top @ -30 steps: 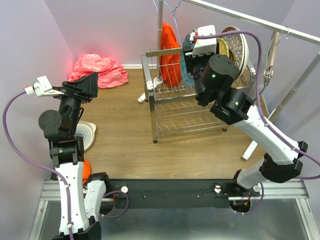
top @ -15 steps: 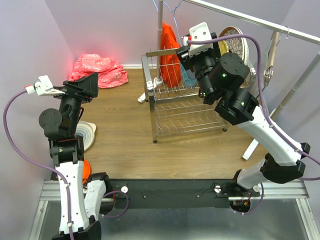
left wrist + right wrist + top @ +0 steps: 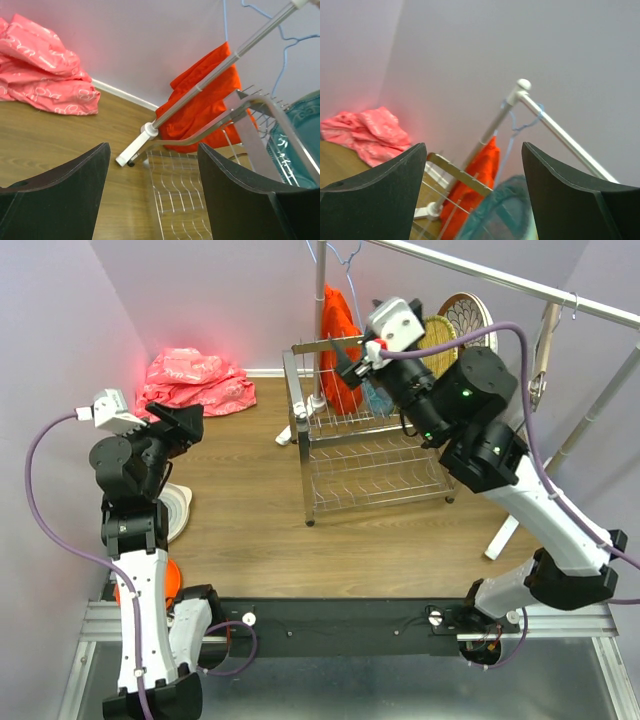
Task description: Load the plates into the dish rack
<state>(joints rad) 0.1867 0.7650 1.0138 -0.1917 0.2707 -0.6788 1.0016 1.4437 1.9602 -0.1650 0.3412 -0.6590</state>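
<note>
The right gripper (image 3: 348, 360) hangs with its fingers spread and nothing between them, over the near top corner of the dish rack (image 3: 372, 462). Just below and ahead of it, a teal plate (image 3: 504, 212) stands on edge in the rack's upper tier. An orange cloth (image 3: 476, 186) hangs just to the left of that plate. Behind this gripper's wrist, a woven-yellow plate (image 3: 437, 338) and a white patterned plate (image 3: 470, 312) stand upright, partly hidden by the arm.

The left gripper (image 3: 152, 150) is also spread and empty, held high and well apart from the rack, which lies ahead of it to the right. A pink cloth (image 3: 42, 70) lies ahead to its left. Beneath the left arm, a pale plate (image 3: 180, 510) and an orange plate (image 3: 172, 578) rest on the table (image 3: 250, 530).
</note>
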